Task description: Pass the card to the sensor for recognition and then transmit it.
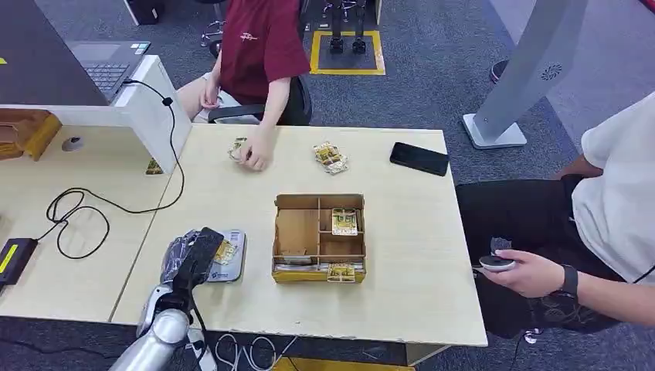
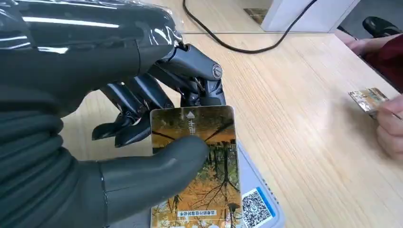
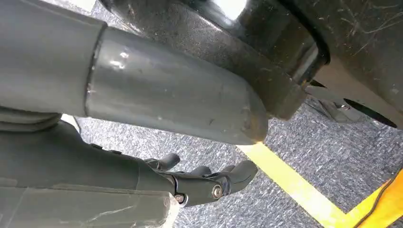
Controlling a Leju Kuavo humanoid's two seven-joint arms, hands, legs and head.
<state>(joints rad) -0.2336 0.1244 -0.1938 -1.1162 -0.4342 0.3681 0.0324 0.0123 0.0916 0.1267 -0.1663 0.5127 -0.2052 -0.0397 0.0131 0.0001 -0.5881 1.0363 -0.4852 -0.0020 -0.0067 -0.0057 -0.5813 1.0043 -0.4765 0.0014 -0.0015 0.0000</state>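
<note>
Head view: cardboard box (image 1: pixel 319 238) right of sensor (image 1: pixel 229 256).

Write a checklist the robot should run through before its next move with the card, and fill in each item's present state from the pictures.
1. Card held by the left robot hand, thumb across its face: ok.
2. Card over the sensor: ok, the reader lies directly beneath it.
3. Card touching the sensor: cannot tell.
4. Recognition confirmed: cannot tell, no signal visible.
5. Person across the table ready to receive: not ok, their hand is busy with another card.
6. Right robot hand out of the way: ok, it hangs over the floor, holding nothing.
</note>
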